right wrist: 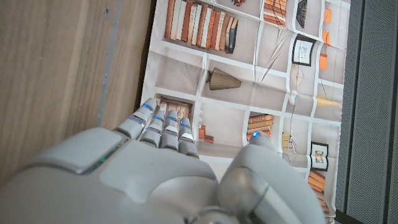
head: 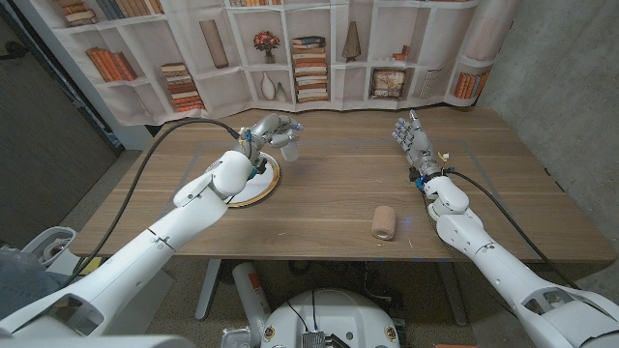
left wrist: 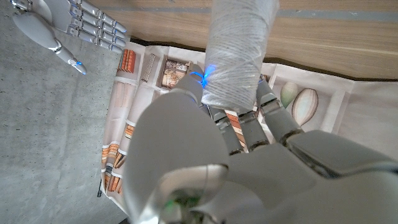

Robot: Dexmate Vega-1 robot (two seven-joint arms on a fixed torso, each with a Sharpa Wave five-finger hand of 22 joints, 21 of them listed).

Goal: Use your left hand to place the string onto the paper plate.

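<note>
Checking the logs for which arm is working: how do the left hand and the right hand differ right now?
The left hand grips a white spool of string, lifted off the table; the right hand holds nothing, its fingers straight. The left hand is beside the paper plate; the right hand is over bare table, far from it. Both are pale robot hands.

A wooden table (head: 329, 203) stood in the middle of the room; behind its far edge hung a printed backdrop (head: 290, 48) picturing white shelves with books, vases and a flower pot; a grey concrete wall (head: 561, 87) rose at the right; a dark panelled wall (head: 48, 106) stood at the left; the floor (head: 126, 179) was grey.
</note>
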